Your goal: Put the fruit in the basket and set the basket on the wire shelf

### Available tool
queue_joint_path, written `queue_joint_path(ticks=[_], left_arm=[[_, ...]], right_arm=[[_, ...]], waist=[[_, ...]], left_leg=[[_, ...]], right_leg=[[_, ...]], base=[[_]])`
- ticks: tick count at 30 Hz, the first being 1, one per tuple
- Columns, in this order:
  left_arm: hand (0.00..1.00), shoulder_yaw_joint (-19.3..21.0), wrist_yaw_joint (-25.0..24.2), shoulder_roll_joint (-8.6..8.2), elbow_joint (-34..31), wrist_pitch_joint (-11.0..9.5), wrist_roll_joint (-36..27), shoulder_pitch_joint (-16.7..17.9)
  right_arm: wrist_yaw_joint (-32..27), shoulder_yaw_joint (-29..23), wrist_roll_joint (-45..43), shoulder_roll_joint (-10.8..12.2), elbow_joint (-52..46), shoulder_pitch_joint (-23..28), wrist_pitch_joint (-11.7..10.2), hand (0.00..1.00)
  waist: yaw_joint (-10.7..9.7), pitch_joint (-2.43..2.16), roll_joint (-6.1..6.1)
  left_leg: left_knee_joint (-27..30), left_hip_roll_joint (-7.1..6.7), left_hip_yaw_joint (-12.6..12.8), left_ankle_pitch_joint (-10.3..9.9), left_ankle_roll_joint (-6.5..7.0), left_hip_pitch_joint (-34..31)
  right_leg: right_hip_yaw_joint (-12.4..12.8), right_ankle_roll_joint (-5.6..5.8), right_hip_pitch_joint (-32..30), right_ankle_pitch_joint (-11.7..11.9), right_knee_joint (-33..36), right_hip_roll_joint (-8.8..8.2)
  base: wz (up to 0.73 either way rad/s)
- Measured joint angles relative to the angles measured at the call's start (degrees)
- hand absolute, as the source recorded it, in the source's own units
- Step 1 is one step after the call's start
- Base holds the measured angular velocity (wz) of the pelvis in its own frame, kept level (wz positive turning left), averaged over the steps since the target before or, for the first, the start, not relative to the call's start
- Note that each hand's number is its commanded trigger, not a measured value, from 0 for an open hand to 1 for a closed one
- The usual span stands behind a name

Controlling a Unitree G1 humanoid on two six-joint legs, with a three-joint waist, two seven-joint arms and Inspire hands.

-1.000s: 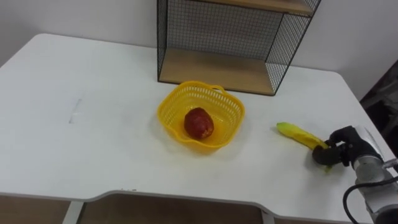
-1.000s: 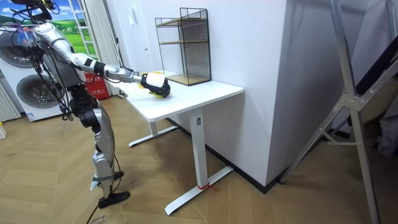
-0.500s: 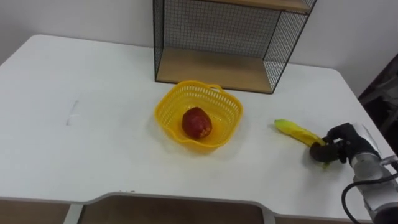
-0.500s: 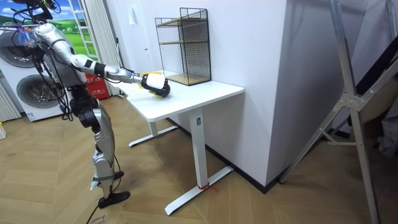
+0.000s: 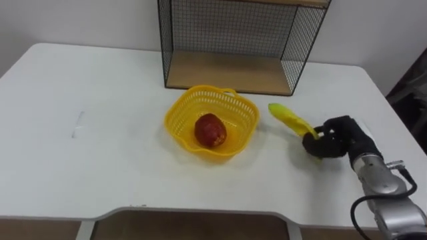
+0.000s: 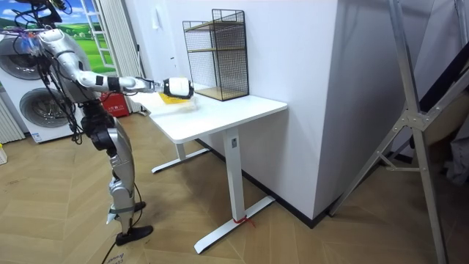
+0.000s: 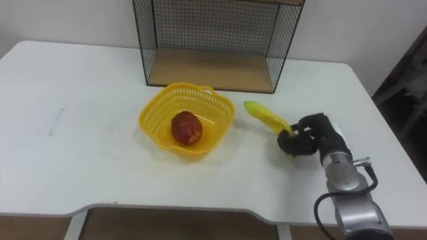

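Table [image 5: 100,153]: your right hand [image 5: 335,138] grips the banana [image 5: 287,119] with curled fingers beside the basket [image 5: 179,121]; wire shelf [image 5: 227,40] at far edge.

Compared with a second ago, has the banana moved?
Yes. Gripped in the right hand, the banana has travelled to the robot's left, towards the yellow basket. The gap to the basket's rim is now much narrower.

The right hand [image 7: 311,139] grips a banana [image 7: 265,118] beside the basket [image 7: 151,129] holding red fruit [image 7: 187,128].
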Motion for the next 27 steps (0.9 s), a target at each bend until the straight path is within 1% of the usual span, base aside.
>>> queue_joint_path(ticks=[2,4,9,10,12,13,17,20,23,24,27], left_arm=[[0.0,-0.1,0.37,-0.06,-0.44,-0.08,0.03,-0.01],[0.0,-0.12,0.72,-0.21,-0.78,-0.11,0.03,0.3],[0.0,-0.2,1.87,-0.42,-0.54,-0.05,-0.02,1.0],[0.0,-0.21,1.99,-0.43,-0.33,-0.04,-0.04,0.99],[0.0,-0.3,2.14,-0.44,-0.29,-0.03,-0.06,1.11],[0.0,-0.38,2.25,-0.44,-0.36,-0.03,-0.06,1.29],[0.0,-1.3,2.55,-0.62,-0.36,-0.02,-0.01,1.41],[0.0,-1.39,2.62,-0.99,-0.21,-0.04,-0.02,1.39],[0.0,-1.4,2.61,-1.19,-0.19,-0.04,-0.02,1.24],[0.0,-1.44,2.61,-1.3,-0.18,-0.1,-0.03,0.99],[0.0,-2.46,2.67,-1.31,-0.08,-0.42,-0.06,0.49]], right_arm=[[-0.44,-0.1,1.97,0.02,-2.77,0.0,-0.63,1.0],[-1.03,-0.06,3.32,0.06,-6.24,0.01,-0.69,1.0],[-2.84,-0.03,3.35,0.1,-11.85,0.09,-0.7,1.0],[-3.52,-0.03,3.33,0.1,-13.25,0.09,-0.71,1.0],[-4.1,-0.03,3.19,0.1,-14.98,0.09,-0.73,1.0],[-4.15,-0.02,2.69,0.1,-16.27,0.09,-0.73,1.0],[-4.04,-0.01,1.54,0.09,-20.16,0.09,-0.73,1.0],[-4.0,0.13,-1.92,0.09,-23.86,0.1,-0.73,1.0],[-3.45,0.65,-4.77,0.09,-26.8,0.09,-1.21,1.0],[-3.1,1.02,-5.11,0.09,-27.04,0.08,-1.77,1.0],[-1.97,2.57,-7.64,0.08,-27.07,-0.02,-1.8,1.0]], waist=[[0.15,-0.09,0.02],[0.25,-0.19,-0.14],[-0.12,-0.04,0.08],[-0.29,0.11,0.3],[-0.58,0.2,0.51],[-0.98,0.21,0.58],[-1.35,0.2,0.59],[-1.27,0.16,0.53],[-0.89,0.14,0.54],[-0.52,0.12,0.49],[0.44,0.04,0.29]], left_leg=[[-0.51,0.0,0.03,0.0,0.0,0.15],[-0.5,0.0,0.13,0.02,0.01,0.15],[-0.59,0.0,0.26,0.02,0.02,0.12],[-0.6,0.0,0.24,0.02,0.02,0.12],[-0.62,0.01,0.21,0.02,0.01,0.1],[-0.71,0.02,0.15,0.03,0.02,0.06],[-1.34,0.02,0.31,0.11,0.01,0.13],[-1.44,0.03,0.57,0.15,0.01,0.25],[-1.42,0.09,1.01,0.16,0.02,0.43],[-1.41,0.09,1.19,0.18,0.04,0.49],[-1.41,0.09,1.19,0.18,0.05,0.49]], right_leg=[[-0.05,0.0,0.21,0.0,-0.08,0.01],[-0.04,0.01,0.3,0.0,-0.06,0.01],[0.13,0.04,0.29,0.03,-0.05,0.01],[0.13,0.04,0.29,0.03,-0.05,0.01],[0.1,0.04,0.28,0.03,-0.05,0.01],[0.05,0.04,0.26,0.03,-0.05,0.01],[0.36,0.04,0.16,0.03,-0.07,0.03],[0.89,0.04,0.09,0.03,-0.04,0.1],[1.09,0.04,-0.12,0.03,0.12,0.13],[1.28,0.04,-0.22,0.03,0.17,0.13],[1.27,0.05,-0.24,0.03,0.22,0.14]], base=[[0.0],[0.0],[-0.01],[0.0],[0.0],[0.0],[-0.02],[-0.05],[-0.08],[-0.06],[-0.02]])
